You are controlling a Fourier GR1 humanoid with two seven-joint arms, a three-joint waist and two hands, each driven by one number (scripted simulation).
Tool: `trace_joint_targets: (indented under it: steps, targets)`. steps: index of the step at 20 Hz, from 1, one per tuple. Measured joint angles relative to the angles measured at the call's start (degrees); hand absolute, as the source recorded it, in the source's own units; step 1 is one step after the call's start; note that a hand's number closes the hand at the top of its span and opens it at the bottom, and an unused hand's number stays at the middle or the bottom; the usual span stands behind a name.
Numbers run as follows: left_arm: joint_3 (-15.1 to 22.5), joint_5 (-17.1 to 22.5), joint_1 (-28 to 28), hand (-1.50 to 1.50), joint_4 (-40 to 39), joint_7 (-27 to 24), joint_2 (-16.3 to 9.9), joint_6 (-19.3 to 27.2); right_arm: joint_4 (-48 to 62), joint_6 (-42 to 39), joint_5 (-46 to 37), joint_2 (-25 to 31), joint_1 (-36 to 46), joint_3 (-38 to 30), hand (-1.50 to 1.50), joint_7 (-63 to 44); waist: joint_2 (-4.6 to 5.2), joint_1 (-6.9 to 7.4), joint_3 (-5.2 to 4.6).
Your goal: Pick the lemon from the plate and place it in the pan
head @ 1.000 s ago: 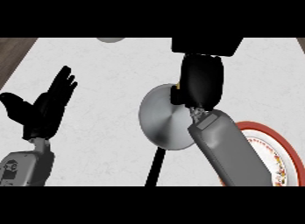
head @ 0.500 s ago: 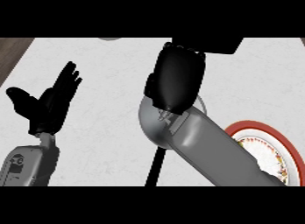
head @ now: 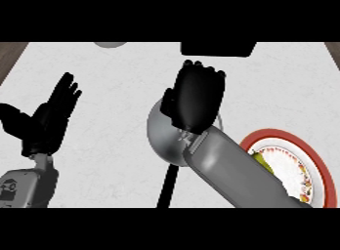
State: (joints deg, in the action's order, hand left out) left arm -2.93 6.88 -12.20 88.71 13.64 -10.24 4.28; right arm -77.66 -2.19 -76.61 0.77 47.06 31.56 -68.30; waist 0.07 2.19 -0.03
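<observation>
The grey round pan (head: 160, 140) lies mid-counter, its black handle (head: 168, 186) pointing toward me. My right hand (head: 196, 97) hovers over the pan's far side with its back toward me, hiding whatever is under the palm. Its grey forearm crosses the left part of the red-rimmed plate (head: 321, 168) at the right. A yellow-green patch (head: 260, 159) shows at the plate's left side beside the forearm; I cannot tell whether it is the lemon. At the left, my left hand (head: 47, 122) rests open with its fingers up.
A black object (head: 218, 48) stands at the counter's far edge behind the pan, and a small grey round thing (head: 112, 44) lies further left. Dark wood borders the white counter at both sides.
My right hand has moved left and a little nearer, from the pan's right rim to over its far side, and the forearm now uncovers more of the plate. The left hand has hardly moved.
</observation>
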Motion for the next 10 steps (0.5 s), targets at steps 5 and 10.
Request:
trace_joint_targets:
  steps: [5,10]
  targets:
    - [-0.29,0.16,1.2,0.0,1.35,0.06,-0.01,-0.07,5.5,7.51,1.27,-0.21,-3.25,-1.01,1.5,3.36,0.19,-0.29,0.04]
    - [-0.86,0.08,0.96,0.0,0.83,-0.33,-0.1,-0.09,13.95,15.42,3.15,-0.27,-4.56,-1.21,1.5,5.82,0.31,-0.44,0.05]
